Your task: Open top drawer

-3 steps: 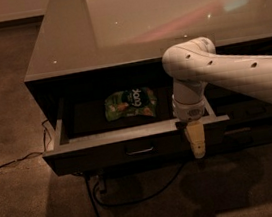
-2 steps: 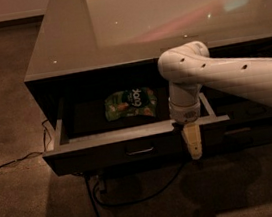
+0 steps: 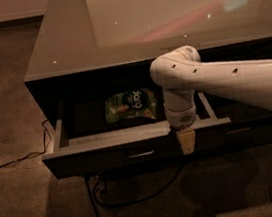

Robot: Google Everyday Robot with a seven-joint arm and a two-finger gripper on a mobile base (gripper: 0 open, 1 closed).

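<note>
Hanging at the front edge of the open top drawer point(image 3: 98, 161), right of its handle point(image 3: 141, 153), is my gripper point(image 3: 187, 142); I cannot tell its grip state. A green bag point(image 3: 130, 104) lies inside, and a cable point(image 3: 138, 199) runs beneath.

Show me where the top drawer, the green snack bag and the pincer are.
top drawer point(image 3: 93, 161): camera view, left part of its dark front panel.
green snack bag point(image 3: 130, 104): camera view, middle of the bag, lying inside the drawer.
pincer point(image 3: 187, 143): camera view, its tip, pointing down before the drawer's front.
</note>
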